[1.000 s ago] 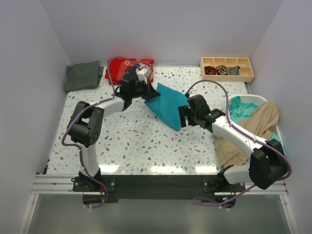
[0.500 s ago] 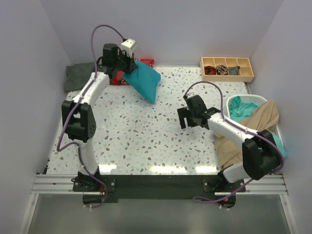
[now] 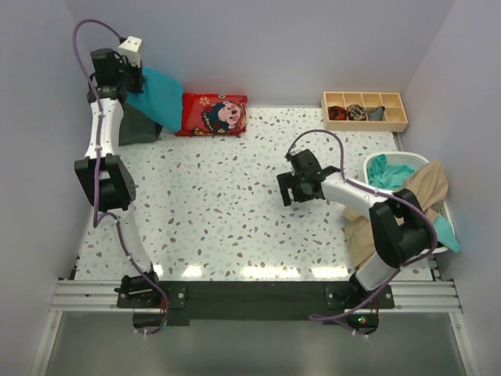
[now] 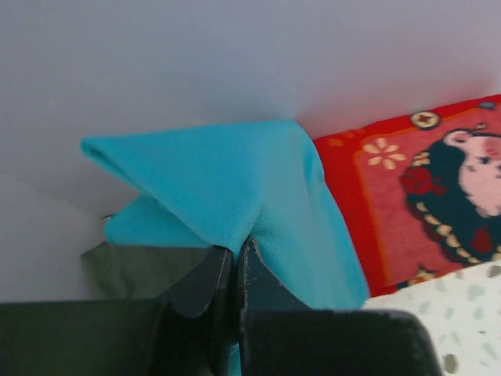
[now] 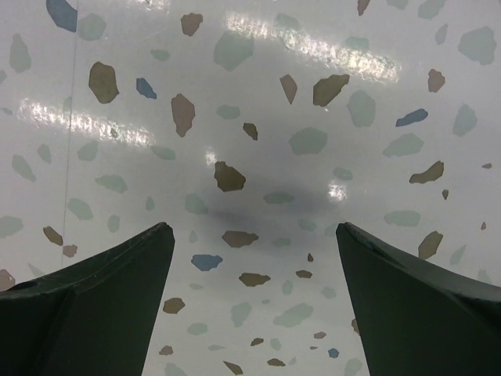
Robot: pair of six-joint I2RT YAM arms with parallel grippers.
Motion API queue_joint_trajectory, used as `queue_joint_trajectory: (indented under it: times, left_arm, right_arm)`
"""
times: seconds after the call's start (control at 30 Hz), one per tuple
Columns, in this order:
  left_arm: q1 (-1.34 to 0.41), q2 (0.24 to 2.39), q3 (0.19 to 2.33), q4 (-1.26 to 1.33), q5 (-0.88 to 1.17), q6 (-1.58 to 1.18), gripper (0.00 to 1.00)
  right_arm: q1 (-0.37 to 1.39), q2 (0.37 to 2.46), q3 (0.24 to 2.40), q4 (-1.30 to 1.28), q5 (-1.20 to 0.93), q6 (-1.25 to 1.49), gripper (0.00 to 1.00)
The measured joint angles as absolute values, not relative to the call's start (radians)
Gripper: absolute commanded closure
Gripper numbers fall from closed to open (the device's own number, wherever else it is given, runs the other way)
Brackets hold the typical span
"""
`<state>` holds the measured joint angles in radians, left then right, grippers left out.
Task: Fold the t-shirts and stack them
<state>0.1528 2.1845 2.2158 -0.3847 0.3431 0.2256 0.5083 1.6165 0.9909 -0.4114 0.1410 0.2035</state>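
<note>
Teal t-shirt [image 3: 163, 95]: hung as a folded bundle at the far-left corner, lifted off the table [image 3: 235, 227] and close to the back wall, pinched at one edge by your left claw [image 4: 235, 262].
Left claw: jaws pressed all but together on a pleat of that shirt, with nothing else in the grip.
Dark grey-green t-shirt [image 4: 129, 270]: lay on the table below the claw and the bundle's left end; by my reading, the base of the stack.
Bearing: the bundle trailed from the claw rightward toward the red cushion [image 3: 211, 113], its long axis slanting along the back wall. The drop spot sat under the claw rather than under the hanging cloth, so the next move, as I judged it, called for a carry leftward before lowering.
Nearer arm: the left, by far. Your right claw [image 3: 296, 189] hovered mid-table, well apart, jaws spread wide and empty.
Beige t-shirt [image 3: 407, 205]: draped unfolded over the basket [image 3: 419, 160] at the right edge.
Hard to make out: whether teal touched grey-green, and how square the fold was. From above, most of the grey-green shirt sat hidden behind arm and bundle. The second teal cloth [image 3: 383, 174] in the basket could not be called a shirt with any certainty.
</note>
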Motion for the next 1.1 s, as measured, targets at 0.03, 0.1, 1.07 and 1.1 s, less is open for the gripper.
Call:
queue_joint_trajectory:
  times: [0.03,0.1,1.07,1.1]
  left_arm:
    - [0.178,2.209,2.229,-0.385,0.343,0.227,1.00]
    - [0.220,2.259,2.257,-0.382,0.340,0.228,1.00]
    - [0.352,2.312,1.999,-0.185,0.101,0.137,0.00]
    - [0.348,2.281,1.996,-0.192,0.115,0.116,0.00]
  right_arm:
    - [0.508,1.631,1.002,-0.410,0.137,0.204,0.11]
    - [0.508,1.658,1.020,-0.405,0.130,0.204,0.11]
    - [0.503,1.797,1.110,-0.390,0.002,0.216,0.13]
    - [0.503,1.796,1.109,-0.386,0.001,0.216,0.13]
